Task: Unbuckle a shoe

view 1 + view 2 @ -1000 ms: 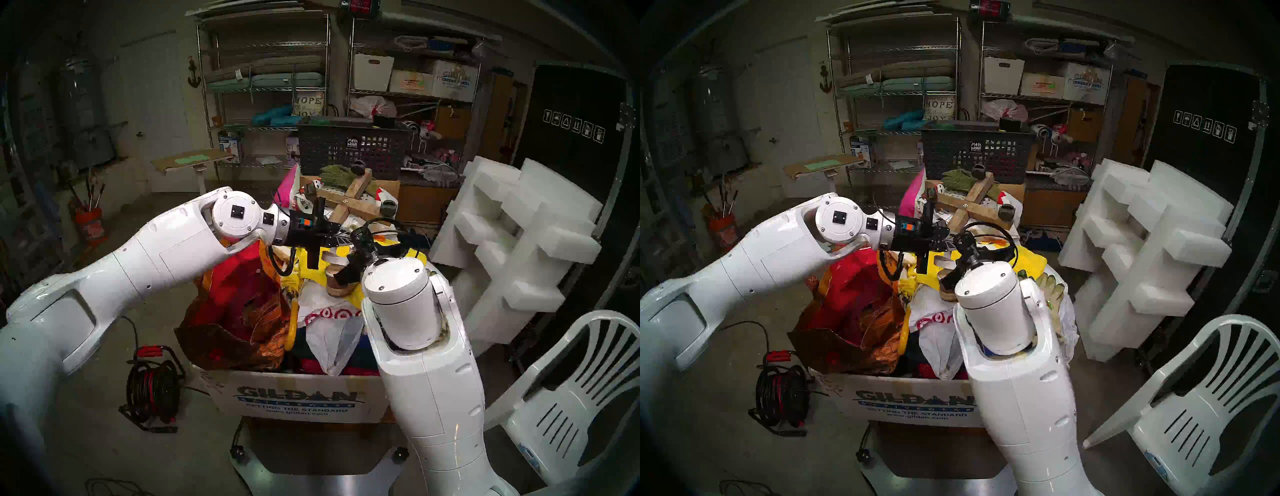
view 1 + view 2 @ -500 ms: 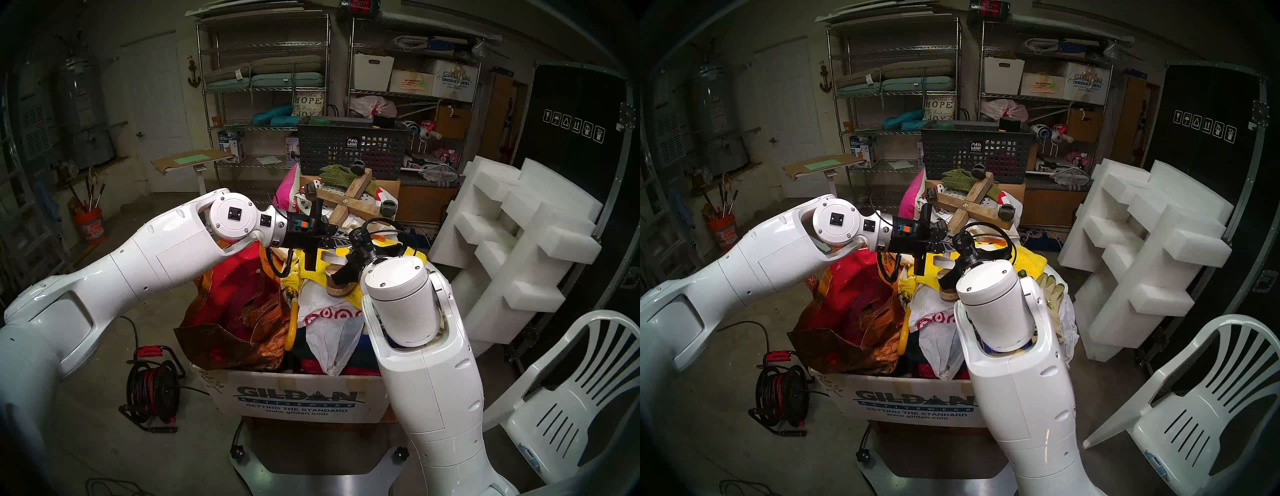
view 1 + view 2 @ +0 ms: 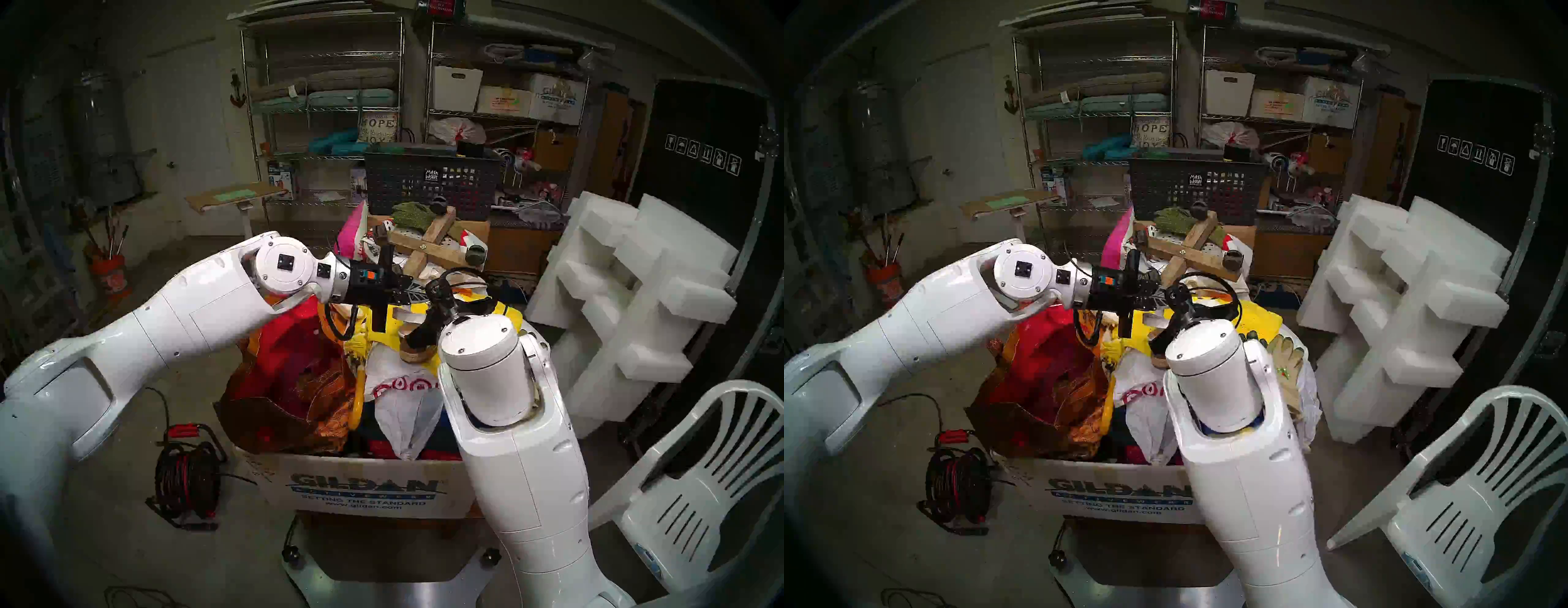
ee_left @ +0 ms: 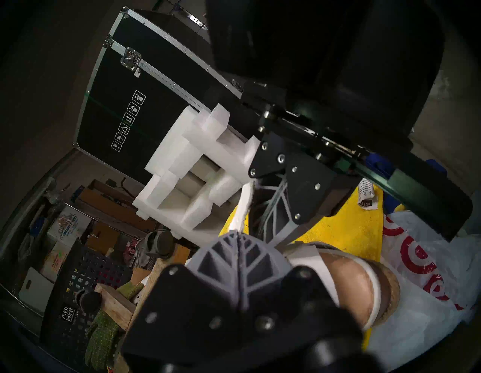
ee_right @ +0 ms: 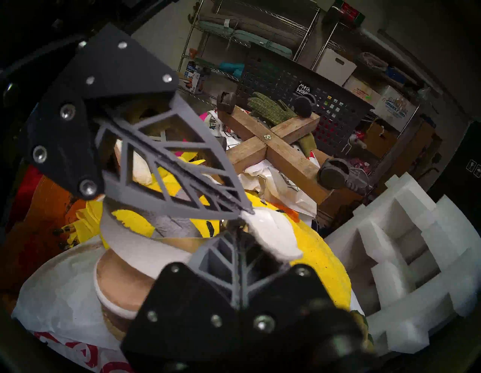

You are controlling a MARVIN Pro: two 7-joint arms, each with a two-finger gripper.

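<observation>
Since the earlier frame, only the right gripper [image 5: 238,229] has changed: its jaws, then partly apart, now pinch the white strap [image 5: 270,234]. The left gripper [image 4: 238,234] stays clenched on the same strap. The shoe [image 3: 418,346] rests on bags in the box [image 3: 365,488]. Risk: the thin strap may slip out, or the unanchored shoe may lift when pulled.

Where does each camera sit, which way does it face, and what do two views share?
Head left: on the head, looking down at the box; left arm and right arm show.
Head right: same, shifted slightly sideways.
Left wrist: on the left arm, facing the shoe; left gripper at bottom.
Right wrist: faces the shoe; right gripper at bottom.
Both wrist views share the shoe.
</observation>
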